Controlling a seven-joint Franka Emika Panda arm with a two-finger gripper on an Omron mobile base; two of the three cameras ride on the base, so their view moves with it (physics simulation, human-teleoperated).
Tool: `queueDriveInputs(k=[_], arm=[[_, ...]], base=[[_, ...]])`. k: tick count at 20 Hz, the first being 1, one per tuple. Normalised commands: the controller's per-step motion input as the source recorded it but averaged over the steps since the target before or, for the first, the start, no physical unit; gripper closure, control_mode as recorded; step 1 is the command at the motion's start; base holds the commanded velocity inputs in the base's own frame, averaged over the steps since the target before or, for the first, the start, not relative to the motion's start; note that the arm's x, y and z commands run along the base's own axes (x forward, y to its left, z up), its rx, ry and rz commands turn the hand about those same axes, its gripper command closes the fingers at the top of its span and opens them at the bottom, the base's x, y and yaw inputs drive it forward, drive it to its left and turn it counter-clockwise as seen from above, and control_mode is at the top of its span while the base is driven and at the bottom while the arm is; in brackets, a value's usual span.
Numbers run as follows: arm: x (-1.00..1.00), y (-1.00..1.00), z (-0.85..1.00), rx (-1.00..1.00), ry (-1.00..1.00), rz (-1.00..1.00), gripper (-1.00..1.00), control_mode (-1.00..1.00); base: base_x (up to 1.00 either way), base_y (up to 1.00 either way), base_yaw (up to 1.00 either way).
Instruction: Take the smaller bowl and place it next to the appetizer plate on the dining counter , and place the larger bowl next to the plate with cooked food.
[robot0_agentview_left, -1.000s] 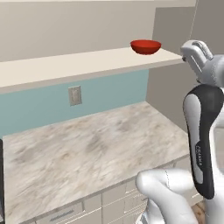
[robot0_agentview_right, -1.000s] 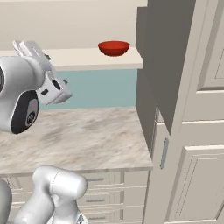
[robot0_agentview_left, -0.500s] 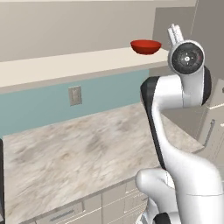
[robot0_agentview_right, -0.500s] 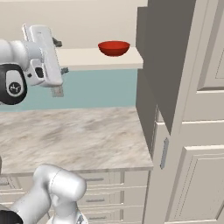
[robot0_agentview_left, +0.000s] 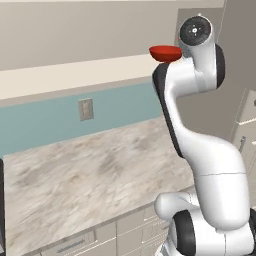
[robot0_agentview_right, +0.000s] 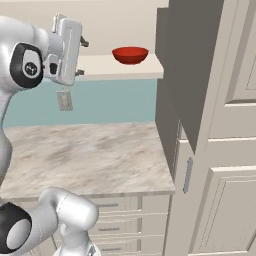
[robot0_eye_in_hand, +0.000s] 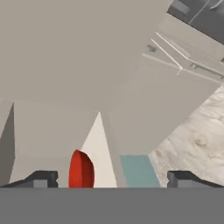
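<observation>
Arm swung upright, hand raised toward shelf (robot0_agentview_right: 120, 67); end effector (robot0_eye_in_hand: 111, 178) spread wide, empty, short of red bowl (robot0_agentview_right: 130, 54).

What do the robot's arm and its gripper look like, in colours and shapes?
The arm is made of glossy white rounded segments with dark grey bands at the joints and a round dark cap with a small ring mark. The gripper is a boxy white hand with two small dark grey fingertips. No loose cables show.
</observation>
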Motion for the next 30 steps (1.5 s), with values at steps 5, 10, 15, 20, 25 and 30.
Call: queueDriveInputs(k=[5, 10, 15, 20, 25, 30], arm=[[0.52, -0.25, -0.1, 0.32, -0.06, 0.02, -1.0, -1.0], [0.65, -0.02, -0.39, 0.06, -0.11, 0.1, -1.0, -1.0], [0.86, 0.0, -0.37, 0.0, 0.0, 0.03, -1.0, -1.0], [0.94, 0.0, -0.17, 0.0, 0.06, 0.0, -1.0, -1.0], [0.89, 0.0, -0.01, 0.0, 0.12, 0.0, -1.0, -1.0], [0.73, 0.0, 0.0, 0.0, 0.02, 0.0, -1.0, -1.0]], base=[[0.0, 0.0, 0.0], [0.0, 0.0, 0.0], [0.0, 0.0, 0.0], [0.0, 0.0, 0.0], [0.0, 0.0, 0.0], [0.0, 0.0, 0.0]])
